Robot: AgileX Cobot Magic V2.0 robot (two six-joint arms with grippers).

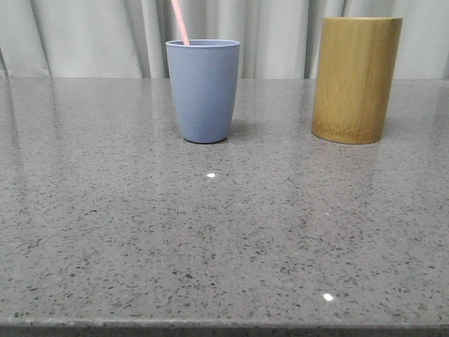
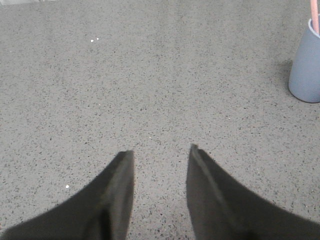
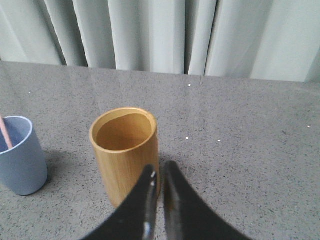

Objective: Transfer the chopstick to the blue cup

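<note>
Chopstick: I see the chopstick [image 1: 180,21] standing inside the blue cup [image 1: 203,91], leaning against its left rim, its pink end sticking out above.
Blue cup: upright on the grey speckled table [image 1: 224,239], left of the bamboo cylinder [image 1: 356,78], the two well apart.
Left gripper [image 2: 162,155]: my left claw is spread wide over bare table, holding nothing.
Right gripper [image 3: 159,175]: fingers nearly together, a thin slit between them, nothing held, just beside the bamboo cylinder.

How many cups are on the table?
2. The blue cup stands left of centre toward the back, with the pink chopstick inside it. The bamboo cup stands to its right, empty as seen from the right wrist camera.
</note>
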